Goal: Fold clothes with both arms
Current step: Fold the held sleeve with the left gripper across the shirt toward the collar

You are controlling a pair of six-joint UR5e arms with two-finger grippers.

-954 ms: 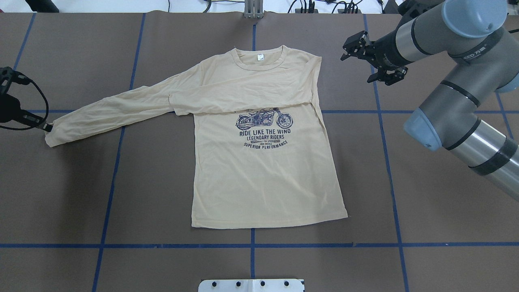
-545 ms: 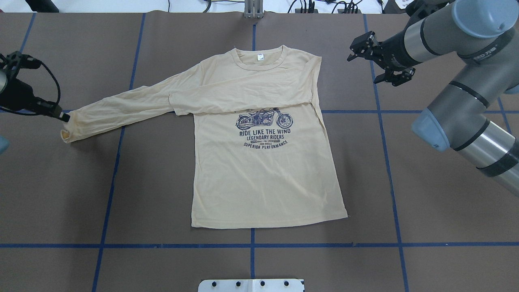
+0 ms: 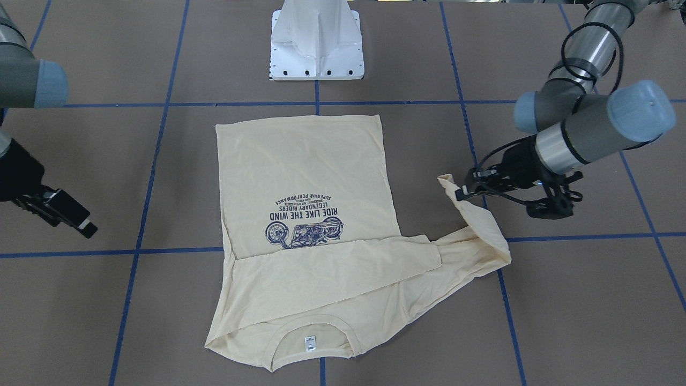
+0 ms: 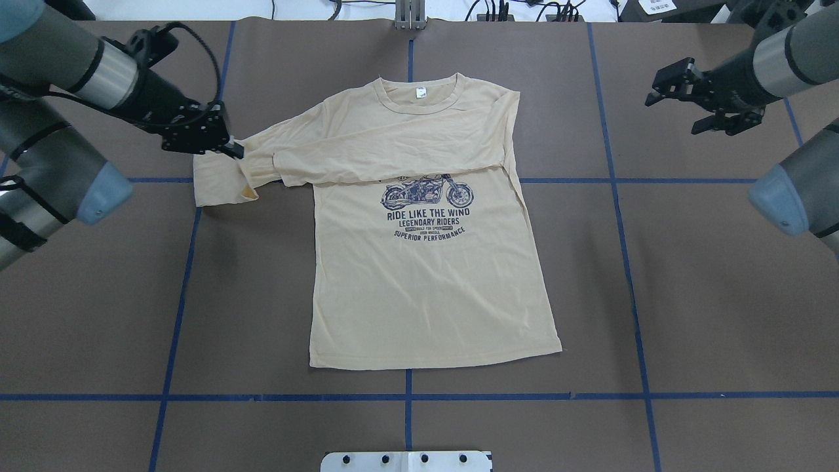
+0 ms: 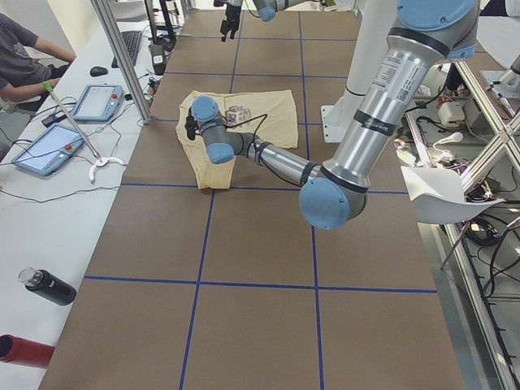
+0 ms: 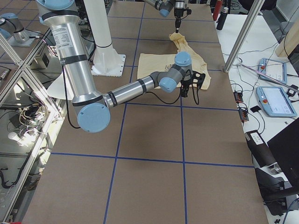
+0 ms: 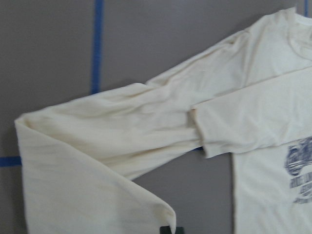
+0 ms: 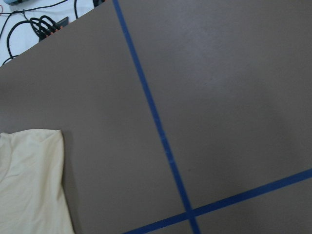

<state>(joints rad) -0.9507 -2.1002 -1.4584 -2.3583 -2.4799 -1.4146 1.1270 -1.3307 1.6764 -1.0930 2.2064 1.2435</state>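
Progress: roughly a third done, by my judgement. One pale cream-yellow long-sleeved T-shirt [image 4: 432, 282] with a navy motorcycle print lies face up in the middle of the brown paper-covered desk [image 4: 688, 295]. Collar points to the far edge, hem to the robot's edge.

Done: first sleeve [image 4: 393, 160] lies flat across the chest, its lower edge overlapping the top of the print.

In hand: second sleeve [image 4: 219, 183], on the side of the desk's left edge. Black left gripper [image 4: 234, 150] has its jaws clenched on the cuff. Cuff is raised off the desk and the sleeve is doubled back toward the shirt body, with the bend resting on the desk.

Left, as I judge: lay this sleeve over the chest, then fold the body, likely hem up toward collar. Body is not yet folded at all.

Black right gripper [image 4: 670, 117] hovers over the desk toward the far right corner, well apart from the T-shirt. Its jaws are released, with nothing between them.

Counts:
- 1 T-shirt
- 2 sleeves (one folded, one held)
- 2 silver-grey tubular arms with light blue caps: left arm [image 4: 59, 72], right arm [image 4: 793, 52]
- 2 grippers
- 1 white metal pedestal base [image 3: 316, 48] at the robot's edge
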